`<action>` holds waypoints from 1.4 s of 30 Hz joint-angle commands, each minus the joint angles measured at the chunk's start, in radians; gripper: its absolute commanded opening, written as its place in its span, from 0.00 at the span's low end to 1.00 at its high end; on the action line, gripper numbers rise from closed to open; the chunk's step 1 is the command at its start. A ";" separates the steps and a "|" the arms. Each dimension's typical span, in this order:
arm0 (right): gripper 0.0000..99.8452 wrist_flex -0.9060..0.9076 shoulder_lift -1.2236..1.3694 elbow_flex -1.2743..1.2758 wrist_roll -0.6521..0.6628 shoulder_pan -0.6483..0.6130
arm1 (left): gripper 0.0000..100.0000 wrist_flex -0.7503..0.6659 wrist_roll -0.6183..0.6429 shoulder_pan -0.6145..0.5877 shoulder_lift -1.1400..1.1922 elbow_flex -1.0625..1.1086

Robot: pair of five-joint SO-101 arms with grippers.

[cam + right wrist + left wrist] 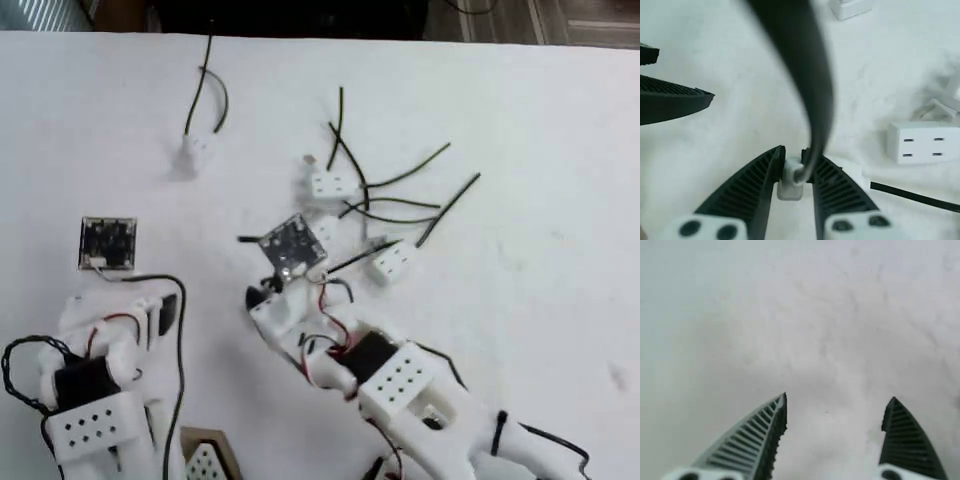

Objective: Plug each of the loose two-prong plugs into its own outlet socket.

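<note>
- Right claw [797, 153] pinches a small white plug [788, 182]; its black cord [807, 75] end faces the wrist, prongs hidden.
- Plug location: 8 o'clock from the nearest outlet socket [391, 261] on the table [560, 200].
- Left claw [838, 398]: spread.

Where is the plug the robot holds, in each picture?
Right wrist view: plug pinched in the right gripper, cable sticking up.
High view: at that gripper's tip, just below the middle dark square.
Left wrist view: open left gripper over the table.
Shared landmark: the white table.
</note>
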 commanded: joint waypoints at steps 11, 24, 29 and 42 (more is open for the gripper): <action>0.02 -0.183 0.208 -0.054 0.000 0.012 | 0.31 -0.018 0.009 -0.007 -0.012 0.000; 0.02 -0.197 0.220 -0.064 0.000 0.045 | 0.31 -0.017 0.009 -0.005 -0.012 0.002; 0.02 -0.196 0.220 -0.063 0.000 0.048 | 0.31 -0.017 0.009 -0.005 -0.012 0.002; 0.02 -0.231 0.346 -0.094 0.000 0.064 | 0.31 -0.015 0.009 -0.005 -0.012 0.002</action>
